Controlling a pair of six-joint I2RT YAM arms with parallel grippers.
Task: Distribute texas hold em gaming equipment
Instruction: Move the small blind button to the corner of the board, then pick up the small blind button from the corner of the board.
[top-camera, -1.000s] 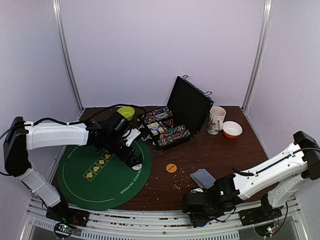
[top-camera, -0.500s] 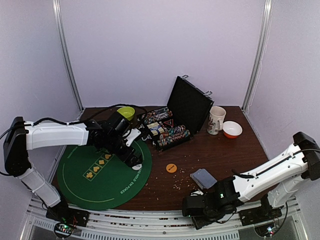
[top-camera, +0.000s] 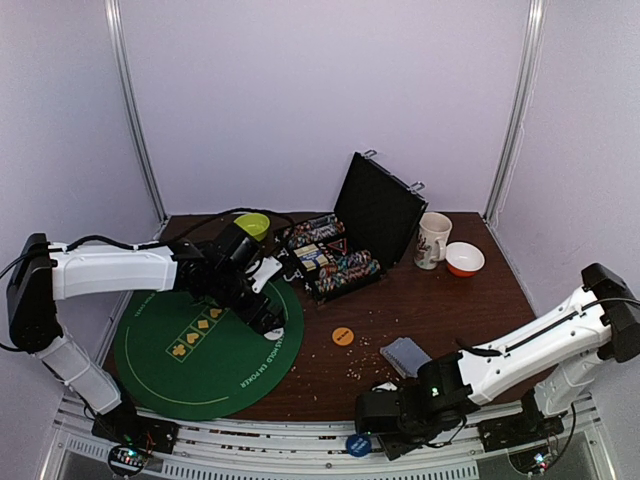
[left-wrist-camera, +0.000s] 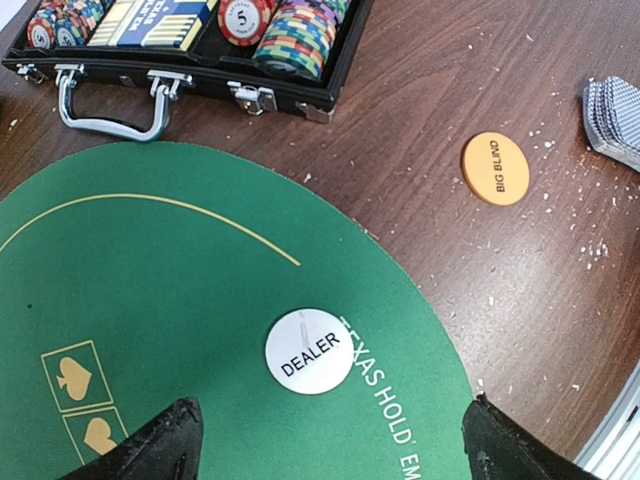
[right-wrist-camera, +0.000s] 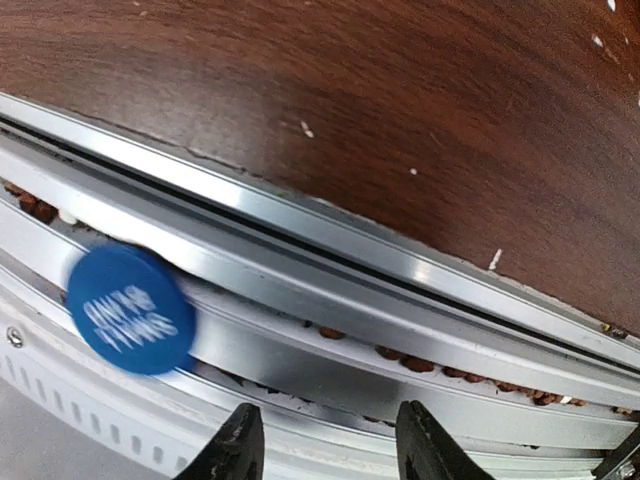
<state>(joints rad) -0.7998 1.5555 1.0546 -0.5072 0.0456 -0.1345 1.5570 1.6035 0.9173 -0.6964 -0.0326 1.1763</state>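
Since the earlier frames, the right gripper has moved left along the near edge of the table and its jaws have narrowed. A blue disc now lies clear of it on the aluminium rails.

Right gripper: the jaws stand at a narrow gap over the rails with nothing between them. The blue disc is to one side of the fingers, not touching them. Its lettering is blurred but reads SMALL BLIND.

Left gripper: the jaws stand wide and hold nothing. It hovers over the green mat, just above the white dealer disc, which lies flat near the mat's edge.

The orange disc, marked BIG BLIND, lies on bare brown wood beyond the mat. The stack of cards lies further right, backs up.

The black case stands open at the back of the table, with rows of poker chips inside.

The white mug and an orange-and-white bowl stand right of the case. The lime-green bowl stands left of it.

Pale specks litter the wood. Plain pale walls and upright metal posts enclose the table.
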